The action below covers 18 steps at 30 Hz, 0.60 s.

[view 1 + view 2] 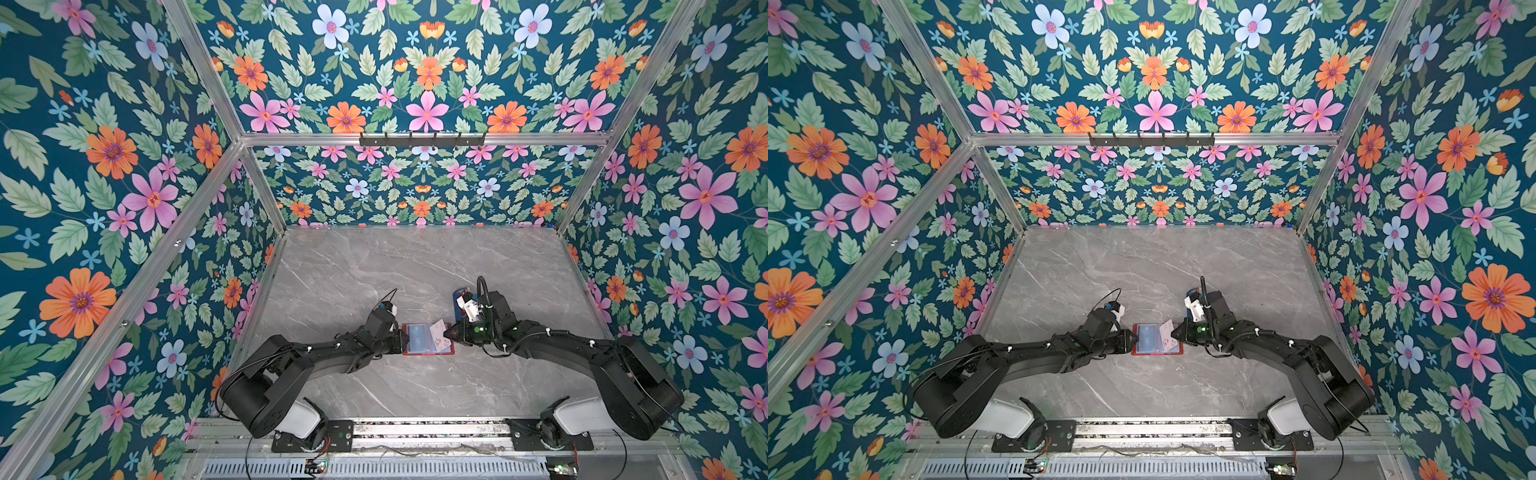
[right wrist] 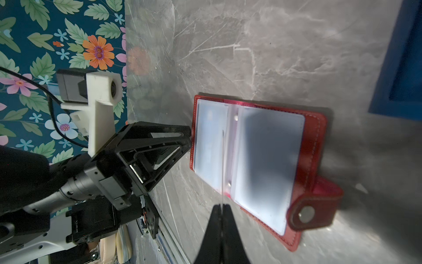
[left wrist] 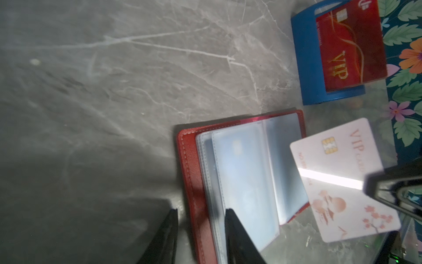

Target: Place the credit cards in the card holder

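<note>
The card holder (image 1: pixel 424 351) (image 3: pixel 189 160) (image 2: pixel 317 137) is a red wallet lying open on the grey table, bluish sleeves up and snap strap (image 2: pixel 306 213) curled back. My right gripper (image 1: pixel 448 332) (image 2: pixel 221 206) is shut on a white and pink VIP credit card (image 3: pixel 338 164) (image 1: pixel 438 336). The card hangs tilted over the wallet's right half and shows edge-on in the right wrist view. My left gripper (image 1: pixel 402 340) (image 3: pixel 202 228) is at the wallet's left edge. Its jaws stand apart, one finger over the sleeves and one beside the cover. A red VIP credit card (image 3: pixel 351 45) stands in a blue stand.
The blue stand (image 3: pixel 306 68) (image 2: pixel 402 57) sits just beyond the wallet's far right corner, behind my right wrist. Floral walls close the table on three sides. A metal rail (image 1: pixel 415 428) with both arm bases runs along the front edge.
</note>
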{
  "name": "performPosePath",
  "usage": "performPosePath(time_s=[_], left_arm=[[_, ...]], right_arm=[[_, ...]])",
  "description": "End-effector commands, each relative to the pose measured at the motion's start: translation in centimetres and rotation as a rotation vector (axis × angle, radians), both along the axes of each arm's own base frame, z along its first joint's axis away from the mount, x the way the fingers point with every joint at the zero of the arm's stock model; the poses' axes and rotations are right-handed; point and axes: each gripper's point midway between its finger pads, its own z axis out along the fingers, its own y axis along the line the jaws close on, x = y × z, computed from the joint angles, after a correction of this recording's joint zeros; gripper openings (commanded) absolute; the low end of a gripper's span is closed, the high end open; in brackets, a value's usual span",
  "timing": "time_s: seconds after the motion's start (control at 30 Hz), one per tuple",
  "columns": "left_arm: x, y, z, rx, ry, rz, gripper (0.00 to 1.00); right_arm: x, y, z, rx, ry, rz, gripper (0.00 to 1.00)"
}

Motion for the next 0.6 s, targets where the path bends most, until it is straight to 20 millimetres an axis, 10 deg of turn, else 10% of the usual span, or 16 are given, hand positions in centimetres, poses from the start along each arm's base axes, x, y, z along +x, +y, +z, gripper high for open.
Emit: performPosePath(time_s=[0.0,0.57], left_arm=[[0.1,-0.5,0.2,-0.030,0.005,-0.002,0.36],[-0.3,-0.1,-1.1,-0.002,0.046,0.009,0.30]], right_arm=[[0.4,0.7,0.5,0.035,-0.013,0.007,0.00],[0.5,1.3,-1.2,0.026,0.022,0.016,0.00]])
